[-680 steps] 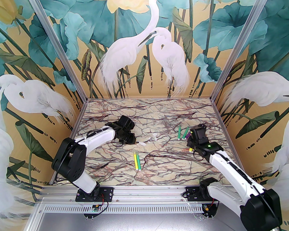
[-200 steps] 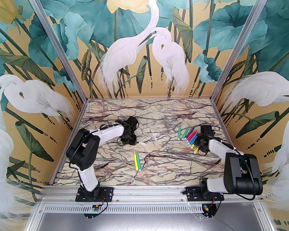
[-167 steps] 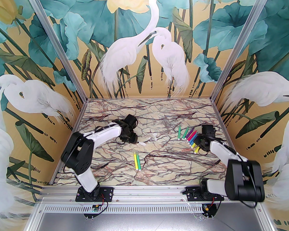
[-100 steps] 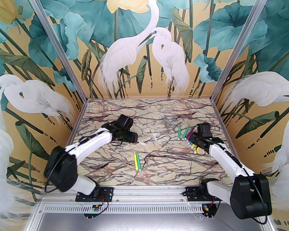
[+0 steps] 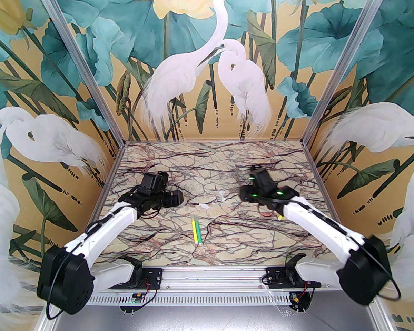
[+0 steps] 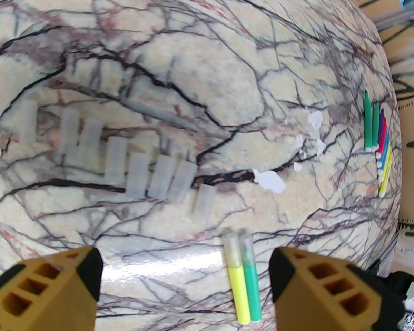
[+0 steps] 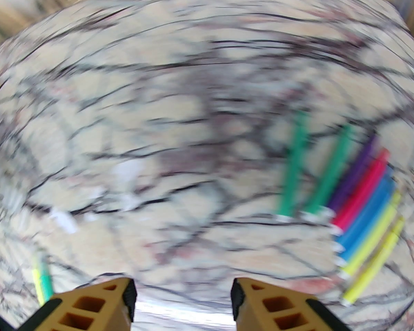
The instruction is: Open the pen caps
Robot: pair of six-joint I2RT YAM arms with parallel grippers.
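Pen caps (image 6: 138, 179) rowed; white scraps (image 6: 270, 180) beside (capped pens (image 6: 243, 284) near).

Bright even light, heavy right-wrist blur.

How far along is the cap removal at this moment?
Done: eight loose caps lie in a row on the table, and the cluster of pens at the far right looks uncapped. In hand: nothing; the left gripper and the right gripper are both open and empty. Left: the yellow pen and the green pen, side by side, still wear their caps.
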